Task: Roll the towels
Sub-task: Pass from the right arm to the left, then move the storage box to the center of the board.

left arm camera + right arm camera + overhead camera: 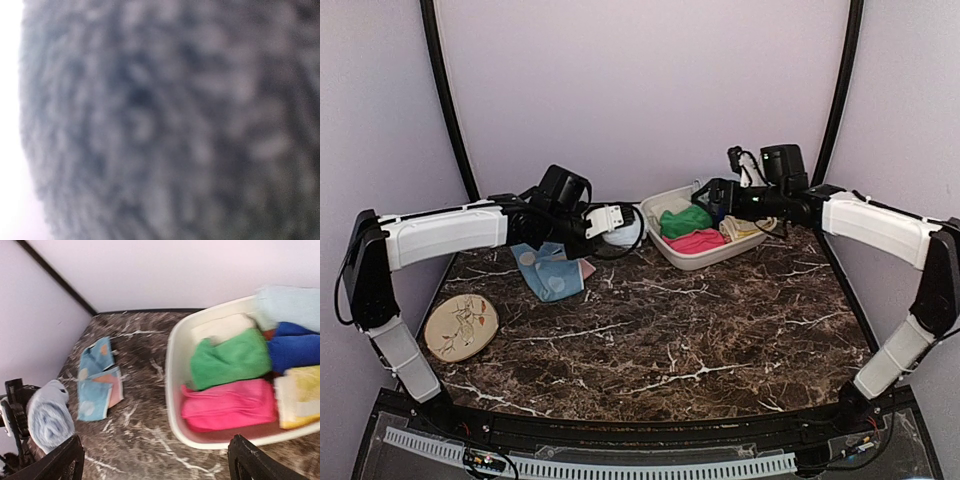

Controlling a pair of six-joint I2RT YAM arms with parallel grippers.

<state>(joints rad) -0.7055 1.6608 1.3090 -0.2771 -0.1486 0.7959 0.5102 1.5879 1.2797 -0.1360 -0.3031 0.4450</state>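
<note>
- The left gripper (609, 222) is closed on the plain towel (47, 419). The towel is a pale blue roll bunched at the gripper's tip.
- In the left wrist view the plain towel's weave fills almost the whole picture, out of focus. The left fingers are hidden behind it.
- In the right wrist view the roll sits against the left gripper's black parts, with its spiral end facing the camera. Whether it touches the table (670, 340) cannot be told.
- The spotted towel (552, 272) lies unrolled on the table, just to the near-left of the left gripper. It is loosely folded, with one corner turned up to show a pinkish underside.
- The spotted towel is apart from the plain towel.
- The right gripper (160, 465) is spread wide and holds nothing. Its two dark fingers (65, 460) stand at the bottom corners of its own view.
- The right gripper hangs above the near rim of the white bin (172, 365). The bin lies straight ahead of it and a little to its right.
- Inside the bin, the pink towel (230, 405) is nearest the right gripper and the green towel (227, 357) is just beyond it.
- A cream towel (222, 326) lies behind the green one.
- The dark-blue towel (295, 347) and the yellow towel (297, 400) lie further right in the bin.
- From the right gripper, both task towels are off to the left across bare table.
- The plate (460, 327) rests on the table well to the near-left of the left gripper, beside that arm's lower link.
</note>
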